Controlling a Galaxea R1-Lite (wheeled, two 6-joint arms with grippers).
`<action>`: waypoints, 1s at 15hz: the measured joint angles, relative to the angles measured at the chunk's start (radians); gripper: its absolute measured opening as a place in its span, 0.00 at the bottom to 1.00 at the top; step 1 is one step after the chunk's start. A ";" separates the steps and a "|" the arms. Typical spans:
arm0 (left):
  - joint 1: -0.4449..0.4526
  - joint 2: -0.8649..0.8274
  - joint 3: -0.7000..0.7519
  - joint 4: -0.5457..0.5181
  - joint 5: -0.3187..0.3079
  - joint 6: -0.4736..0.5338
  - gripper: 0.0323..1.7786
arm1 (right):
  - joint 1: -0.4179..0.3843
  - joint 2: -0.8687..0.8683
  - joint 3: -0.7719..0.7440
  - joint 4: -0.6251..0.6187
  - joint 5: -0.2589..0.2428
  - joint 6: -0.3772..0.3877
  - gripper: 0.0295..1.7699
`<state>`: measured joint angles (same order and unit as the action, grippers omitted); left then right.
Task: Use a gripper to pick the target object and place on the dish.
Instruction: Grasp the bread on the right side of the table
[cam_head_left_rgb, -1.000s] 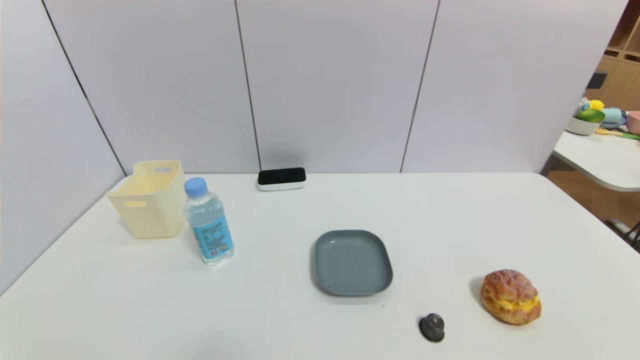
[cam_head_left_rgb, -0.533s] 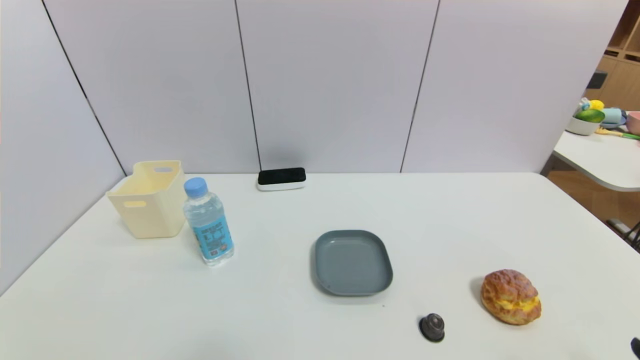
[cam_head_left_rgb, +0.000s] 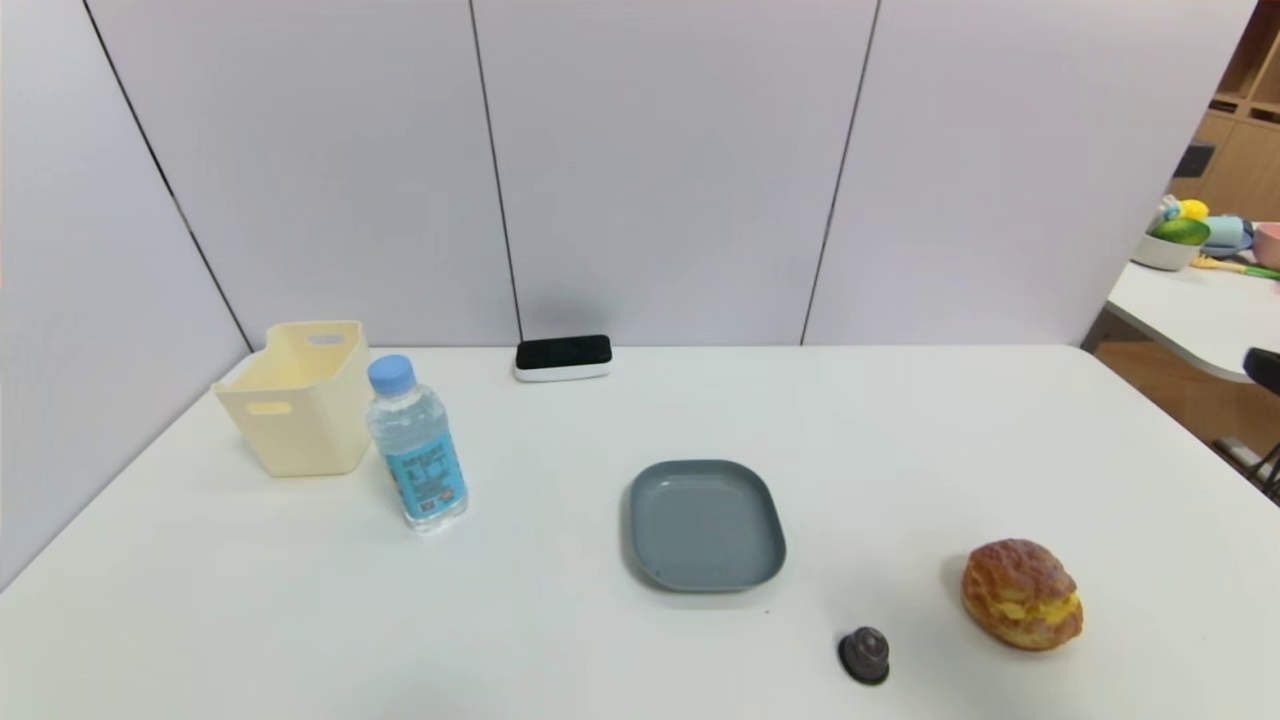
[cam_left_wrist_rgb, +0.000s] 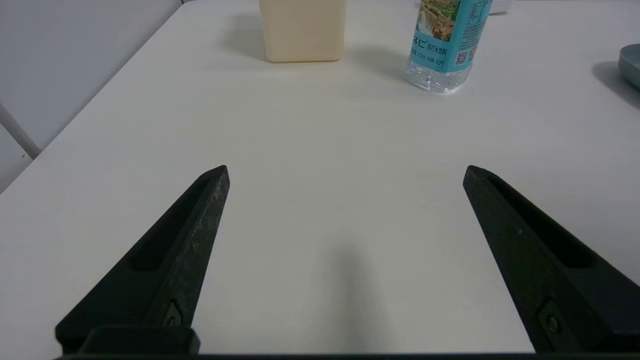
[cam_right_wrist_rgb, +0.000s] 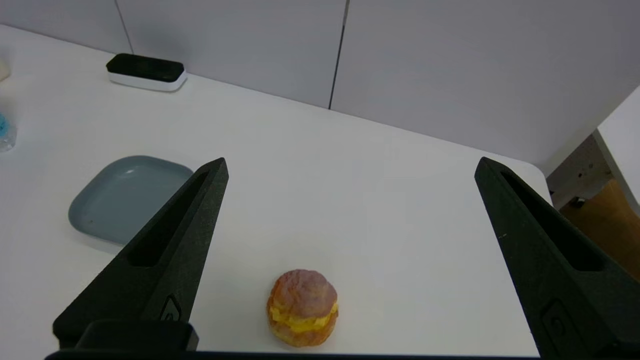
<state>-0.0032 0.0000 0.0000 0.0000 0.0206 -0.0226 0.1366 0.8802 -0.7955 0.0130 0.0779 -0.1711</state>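
Right gripper (cam_right_wrist_rgb: 350, 165) spread wide, raised above table, holding nothing; cream puff (cam_right_wrist_rgb: 302, 307) sits on the table below, between its fingers, untouched. Left to right on table (cam_head_left_rgb: 900, 440): dish (cam_head_left_rgb: 706, 524), dark knob (cam_head_left_rgb: 864, 655), cream puff. Left gripper (cam_left_wrist_rgb: 345, 170) idle, wide.
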 joint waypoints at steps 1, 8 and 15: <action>0.000 0.000 0.000 0.000 0.000 0.000 0.95 | 0.000 0.064 -0.048 0.000 0.007 -0.022 0.97; 0.000 0.000 0.000 0.000 0.000 0.000 0.95 | 0.000 0.361 -0.331 0.410 0.025 -0.101 0.97; 0.000 0.000 0.000 0.000 0.000 0.000 0.95 | 0.003 0.445 -0.343 0.702 0.050 -0.106 0.97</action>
<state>-0.0032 0.0000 0.0000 0.0000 0.0206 -0.0221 0.1400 1.3253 -1.1385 0.7147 0.1283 -0.2770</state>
